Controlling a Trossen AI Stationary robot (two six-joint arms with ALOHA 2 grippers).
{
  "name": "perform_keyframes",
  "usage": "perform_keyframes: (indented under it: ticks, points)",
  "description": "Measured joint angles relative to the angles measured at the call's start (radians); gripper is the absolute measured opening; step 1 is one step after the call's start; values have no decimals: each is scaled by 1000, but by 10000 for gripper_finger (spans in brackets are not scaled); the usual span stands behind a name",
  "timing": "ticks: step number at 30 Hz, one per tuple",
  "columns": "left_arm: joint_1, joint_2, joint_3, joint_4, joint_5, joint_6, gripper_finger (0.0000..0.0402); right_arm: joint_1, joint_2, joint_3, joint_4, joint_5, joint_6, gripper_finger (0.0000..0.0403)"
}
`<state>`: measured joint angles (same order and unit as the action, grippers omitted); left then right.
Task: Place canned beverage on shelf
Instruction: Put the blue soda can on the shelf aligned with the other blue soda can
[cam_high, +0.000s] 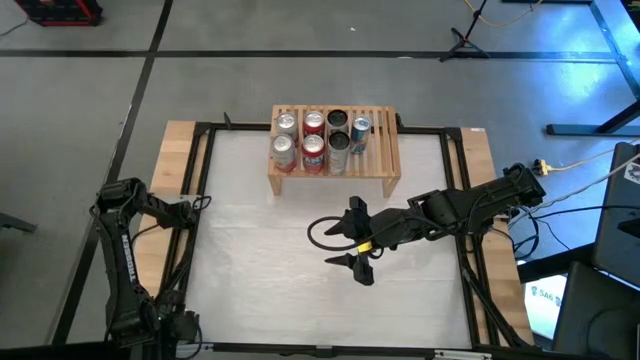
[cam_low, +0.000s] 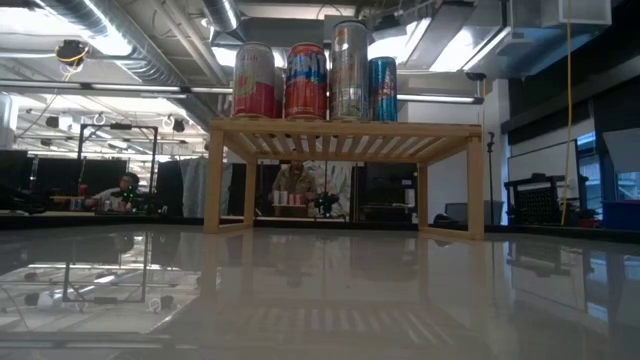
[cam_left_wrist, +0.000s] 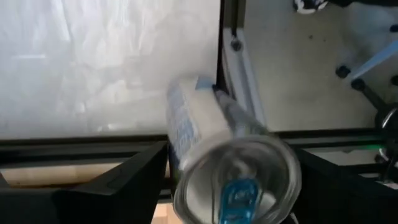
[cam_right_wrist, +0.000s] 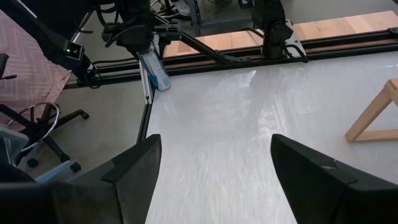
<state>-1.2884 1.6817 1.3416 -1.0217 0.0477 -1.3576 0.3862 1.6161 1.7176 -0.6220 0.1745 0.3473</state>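
The light-wood shelf (cam_high: 380, 165) stands at the table's far middle with several cans (cam_high: 313, 140) upright on its slatted top; they also show in the low view (cam_low: 305, 82). My left gripper (cam_high: 190, 207) is at the table's left edge, closing on a white-and-blue can (cam_left_wrist: 199, 130). This can also shows far off in the right wrist view (cam_right_wrist: 155, 71). My right gripper (cam_high: 345, 238) is open and empty over the middle of the table, in front of the shelf, and touches nothing (cam_right_wrist: 214, 168). My left gripper is closing on the can between its two fingers (cam_left_wrist: 140, 174) by the side wall near its top end (cam_left_wrist: 186, 168). The can lies along the fingers, its silver top with the blue tab (cam_left_wrist: 239, 196) toward the wrist. Its bottom slants down and away to the white tabletop's corner, inside the frame rails.
A black frame rail (cam_high: 205, 170) runs along the table's edges, with wooden boards (cam_high: 170, 150) outside it. A black cable loop (cam_high: 320, 232) hangs by my right gripper. Bare white tabletop (cam_high: 270, 260) lies between the two arms. People sit in the room behind the shelf (cam_low: 125, 185).
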Motion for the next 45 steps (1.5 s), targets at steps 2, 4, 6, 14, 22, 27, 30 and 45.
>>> perform_keyframes:
  ticks: [2, 4, 6, 14, 22, 27, 30, 45]
  points:
    - [0, 0, -4, 1, -4, -1, 279, 0, 0, 0, 0, 0, 0, 292]
    - [6, 0, -4, 1, -12, 3, 266, 0, 0, 0, -1, -1, 0, 292]
    - [13, 0, -4, 0, -10, 5, 251, 0, 0, 0, -12, -6, 14, 292]
    - [134, 0, 73, -77, 15, 61, 224, 56, -67, 0, -77, -20, -9, 292]
    - [401, 0, 283, -258, -38, 315, 226, 210, -152, -52, -213, 123, 61, 291]
    - [588, 16, 362, -258, -55, 436, 226, 301, -232, -227, -171, 175, 159, 291]
    - [683, 66, 422, -261, -48, 529, 226, 362, -301, -362, -114, 234, 228, 291]
    - [941, 542, 983, -320, 16, 746, 226, 491, -480, -816, -24, 220, 437, 291]
